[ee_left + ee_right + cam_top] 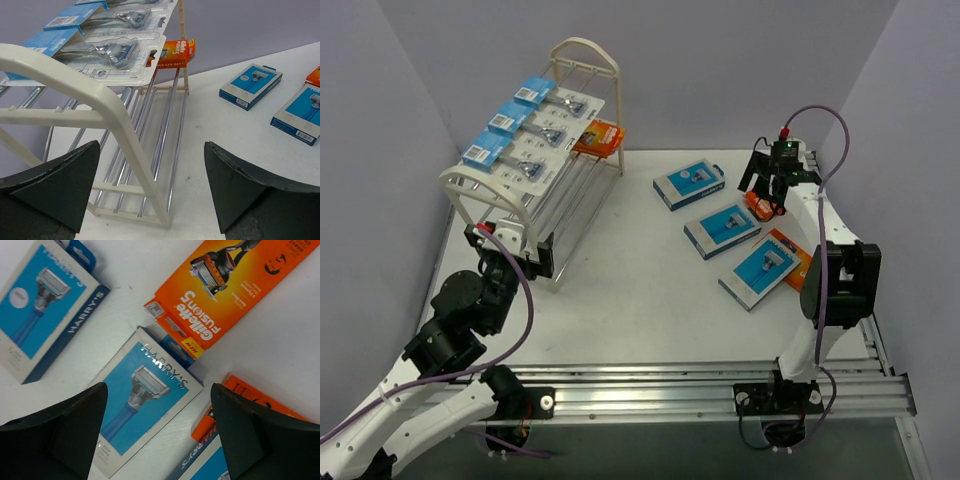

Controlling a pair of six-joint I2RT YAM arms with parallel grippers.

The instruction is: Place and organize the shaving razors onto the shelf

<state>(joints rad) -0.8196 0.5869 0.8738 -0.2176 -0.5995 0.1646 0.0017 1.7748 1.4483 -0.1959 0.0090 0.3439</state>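
A white counter [620, 300] is carrying everything, seen from above. A cream-white shelf [480, 182] with arched ends and thin rods is standing toward the counter's 10 o'clock. Three blister cards [545, 135] with blue headers are lying side by side on its top tier. An orange box [598, 137] is sitting on the tier below them, at the far end.

The left tool [152, 185] is hanging released at the near arch of the shelf, its jaws standing wide apart and gripping nothing. In its wrist view the blister cards are lying at 11 o'clock from it, and the lower rods are running ahead at 12 o'clock.

Three blue-and-white boxes [722, 229] are lying flat in a diagonal row toward the counter's 2 to 3 o'clock. The right tool [157, 412] is hovering at the far end of that row, also released and gripping nothing. In its wrist view one blue-and-white box is lying on the counter directly between its fingers. A Gillette box [225, 295] is lying just beside that box at 1 o'clock. Another blue-and-white box is lying at 10 o'clock. A second orange pack [250, 405] is showing at 4 o'clock, partly hidden by the finger.
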